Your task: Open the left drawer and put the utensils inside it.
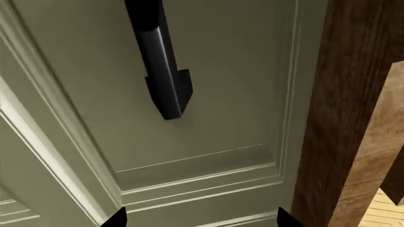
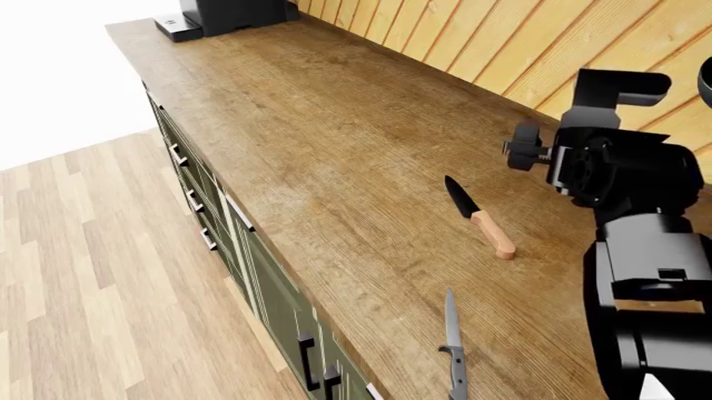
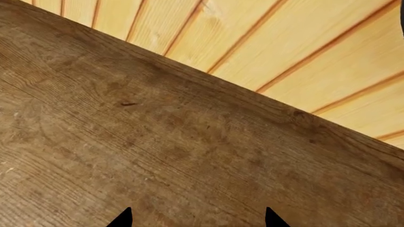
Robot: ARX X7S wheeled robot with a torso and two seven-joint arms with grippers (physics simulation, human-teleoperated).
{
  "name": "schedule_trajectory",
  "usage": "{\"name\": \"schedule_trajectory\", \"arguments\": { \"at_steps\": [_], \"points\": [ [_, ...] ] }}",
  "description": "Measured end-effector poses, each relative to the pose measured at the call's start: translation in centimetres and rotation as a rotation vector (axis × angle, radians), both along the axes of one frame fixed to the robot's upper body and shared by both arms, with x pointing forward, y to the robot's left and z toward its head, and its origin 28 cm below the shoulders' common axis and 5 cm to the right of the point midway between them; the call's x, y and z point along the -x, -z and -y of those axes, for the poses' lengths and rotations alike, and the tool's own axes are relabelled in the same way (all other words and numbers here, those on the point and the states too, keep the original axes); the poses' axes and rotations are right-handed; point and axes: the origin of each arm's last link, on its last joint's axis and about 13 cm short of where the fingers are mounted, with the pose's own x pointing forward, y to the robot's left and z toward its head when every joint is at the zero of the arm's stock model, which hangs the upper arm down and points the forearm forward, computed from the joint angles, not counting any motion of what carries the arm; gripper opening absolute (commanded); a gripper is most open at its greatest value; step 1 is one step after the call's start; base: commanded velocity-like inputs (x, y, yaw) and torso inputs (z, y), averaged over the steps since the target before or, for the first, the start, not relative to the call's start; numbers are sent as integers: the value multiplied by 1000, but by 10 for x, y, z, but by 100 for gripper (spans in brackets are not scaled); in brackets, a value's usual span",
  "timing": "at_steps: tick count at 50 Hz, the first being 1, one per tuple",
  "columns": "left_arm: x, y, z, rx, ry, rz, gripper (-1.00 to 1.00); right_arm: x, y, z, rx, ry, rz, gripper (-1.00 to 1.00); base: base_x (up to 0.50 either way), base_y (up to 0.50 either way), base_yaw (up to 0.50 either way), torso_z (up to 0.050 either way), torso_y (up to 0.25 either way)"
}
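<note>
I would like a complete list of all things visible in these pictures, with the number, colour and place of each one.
Knives: 2 on the counter; one with black blade and wooden handle, one grey nearer the front edge.
Counter: 1, brown wood, runs along the wall.
Wall: pale wooden planks, behind the counter.
Black appliance: 1, at the counter's far end, partly cut off.
Cabinet fronts: several, green, under the counter, with black handles.
Handle: 1, black bar, on a pale green panel, close in the left wrist view.
Floor: light wood.
Right arm: black, over the counter.
Claws: only fingertips show, left and right, spread apart, holding nothing.
</note>
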Motion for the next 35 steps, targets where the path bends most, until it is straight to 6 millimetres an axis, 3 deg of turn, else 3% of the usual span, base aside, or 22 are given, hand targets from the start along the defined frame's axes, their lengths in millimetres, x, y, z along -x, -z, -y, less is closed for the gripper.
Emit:
{"name": "schedule_trajectory", "arguments": {
  "at_steps": [19,35],
  "points": [
    [-14,-19,1,7,-41,31,100,-2,6,2,-10,5,-8,100,0,0,0,0,0],
    [-25,-22,-3,9,-152,54,100,-4,11,3,-16,8,-14,100,0,0,0,0,0]
  ]
}}
